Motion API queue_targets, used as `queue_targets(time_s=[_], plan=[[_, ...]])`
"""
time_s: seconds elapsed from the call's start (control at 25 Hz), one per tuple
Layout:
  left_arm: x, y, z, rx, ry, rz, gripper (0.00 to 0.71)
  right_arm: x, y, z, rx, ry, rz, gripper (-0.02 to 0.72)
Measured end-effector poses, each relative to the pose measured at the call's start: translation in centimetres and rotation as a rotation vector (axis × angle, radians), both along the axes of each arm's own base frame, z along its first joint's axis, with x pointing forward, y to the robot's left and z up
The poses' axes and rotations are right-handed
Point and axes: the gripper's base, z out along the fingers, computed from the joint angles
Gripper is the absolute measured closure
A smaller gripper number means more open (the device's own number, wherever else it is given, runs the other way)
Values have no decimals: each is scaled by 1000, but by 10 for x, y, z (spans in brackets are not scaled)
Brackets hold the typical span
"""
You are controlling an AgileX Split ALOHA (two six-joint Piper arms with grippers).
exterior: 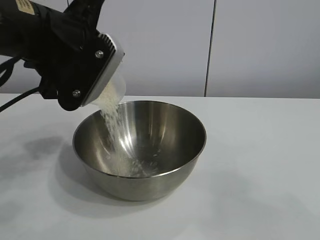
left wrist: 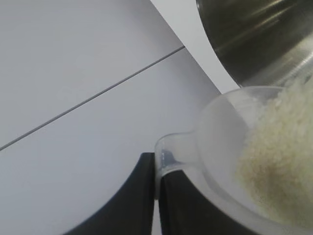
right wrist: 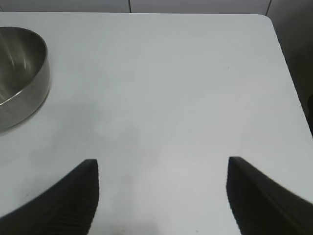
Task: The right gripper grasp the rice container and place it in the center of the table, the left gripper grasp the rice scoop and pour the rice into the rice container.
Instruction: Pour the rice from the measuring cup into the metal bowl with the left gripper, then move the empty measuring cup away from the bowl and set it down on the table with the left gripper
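Pouring now: left pincer (exterior: 102, 82) is clamped tight on the scoop (exterior: 112, 92), tipped lip-down over the bowl (exterior: 140, 150). Bowl sits on the tabletop (exterior: 260, 165) directly below and just ahead of my fingertips, near rim under the scoop. Rice (exterior: 112, 125) streams off the lip down the bowl's near wall, small pile at the bottom. Plenty of grains left in the scoop on the wrist view. I'd keep the lip inside the rim line, roll the wrist slowly and avoid dropping lower, else grains may bounce out. Right pincer (right wrist: 161, 196) parked, jaws apart, empty, bowl well off to its side.
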Motion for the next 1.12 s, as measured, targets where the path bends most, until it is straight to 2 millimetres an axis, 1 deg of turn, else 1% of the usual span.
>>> queue_targets(time_s=[0.4, 0.56, 0.72, 0.8, 0.88, 1.0, 1.12], plan=[[8, -5, -2, 188, -249, -82, 702, 0, 0, 0, 0, 0, 0, 201], [9, -5, 3, 190, -306, -82, 702, 0, 0, 0, 0, 0, 0, 201], [9, -5, 4, 175, -307, -71, 702, 0, 0, 0, 0, 0, 0, 201], [10, -4, 5, 101, -277, -29, 702, 0, 0, 0, 0, 0, 0, 201], [12, -2, 10, -40, -242, 41, 702, 0, 0, 0, 0, 0, 0, 201], [16, 4, 19, -349, -168, 177, 702, 0, 0, 0, 0, 0, 0, 201], [19, 14, 29, -708, -72, 320, 702, 0, 0, 0, 0, 0, 0, 201]])
